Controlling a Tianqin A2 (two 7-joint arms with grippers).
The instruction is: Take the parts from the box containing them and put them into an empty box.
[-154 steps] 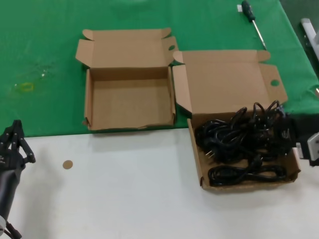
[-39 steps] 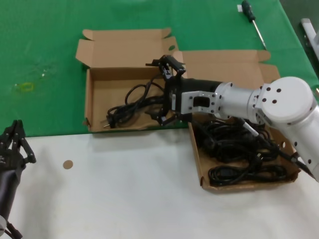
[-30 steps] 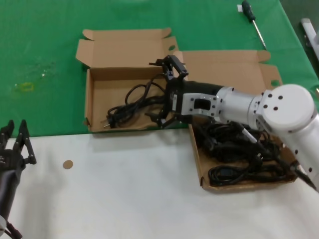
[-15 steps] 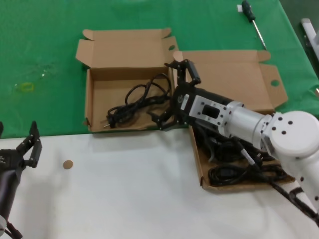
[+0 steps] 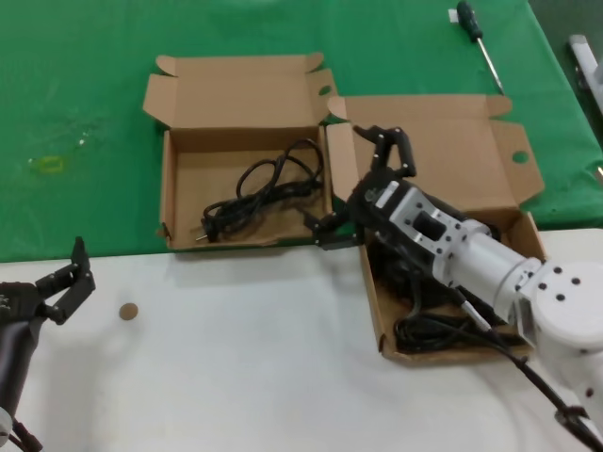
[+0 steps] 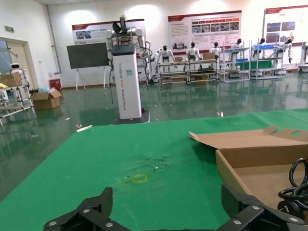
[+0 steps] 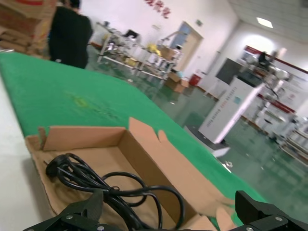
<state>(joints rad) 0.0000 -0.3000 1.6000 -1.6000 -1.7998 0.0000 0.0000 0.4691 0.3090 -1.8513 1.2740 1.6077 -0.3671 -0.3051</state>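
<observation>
While one looped black power cord (image 5: pixel 267 185) lies loose on the floor of the smaller brown cardboard box (image 5: pixel 179 212), its plug end toward that box's near left corner, the right gripper (image 5: pixel 361 185) hangs well clear of it, above the wall where the two boxes meet, with its black fingers (image 5: pixel 394 143) spread wide and nothing between them. In the right wrist view the same cord (image 7: pixel 103 185) curls across the box floor (image 7: pixel 53 190) ahead of the parted fingertips (image 7: pixel 82 209), not touching them. The silver-white right arm (image 5: pixel 490 268) reaches in from the near right, lying diagonally across the wider brown cardboard box (image 5: pixel 371 298), so that it hides much of the tangle of remaining black cords (image 5: pixel 438 330) heaped inside; the wider box's broad lid (image 5: pixel 443 151) stands folded back behind it. The left gripper (image 5: pixel 62 287) sits low at the near left over the white tabletop (image 5: pixel 236 358), its black fingers apart and empty, well away from both boxes; a small round brown disc (image 5: pixel 127 311) lies just beside it. A green cloth (image 5: pixel 85 94) covers the far half of the table, and a dark-handled screwdriver (image 5: pixel 477 38) rests on it beyond the wider box.
</observation>
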